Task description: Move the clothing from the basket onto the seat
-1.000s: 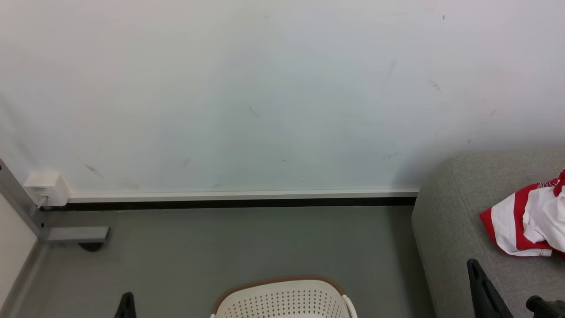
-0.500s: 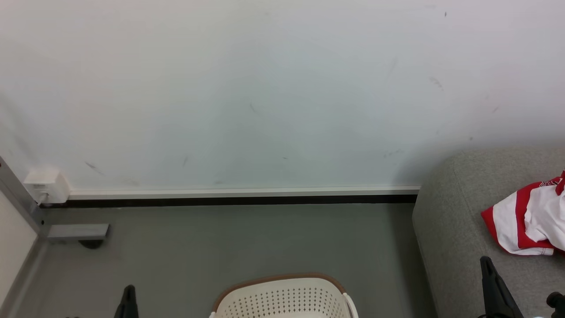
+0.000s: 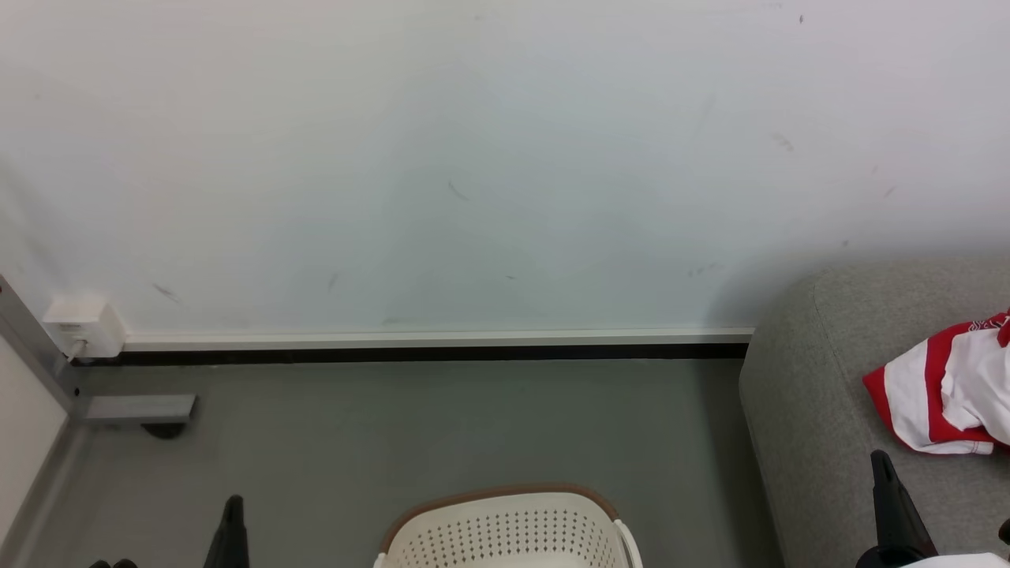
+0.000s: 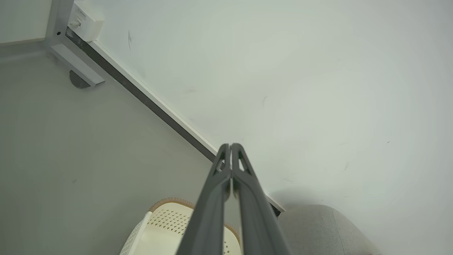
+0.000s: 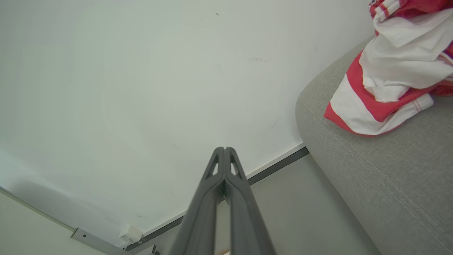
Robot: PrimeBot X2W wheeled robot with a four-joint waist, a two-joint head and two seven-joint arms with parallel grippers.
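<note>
1. Over the last second the head view has shifted slightly: the wall (image 3: pixel 473 158), skirting (image 3: pixel 434 339) and basket (image 3: pixel 505 528) all sit a touch differently. That is the camera moving, not the things.
2. The right gripper (image 5: pixel 224 148) has slid toward the right edge of the head view, more than the scene did. It stands near the clothing (image 3: pixel 947 394) without touching it.
3. The clothing lies crumpled on the seat (image 3: pixel 821 410), near its rounded corner, in the same heap as a second ago.
4. Both hands are closed and empty. The right gripper's fingers meet at the tips with nothing between them, and so do those of the left gripper (image 4: pixel 230 146), which points at the wall above the basket.
5. This looks like a withdrawal after a drop, so that garment counts as delivered.
6. Only the basket's far wall and a strip of its inside show, with no red there. Whether more clothing remains cannot be told, so the likely next step is checking the basket.
</note>
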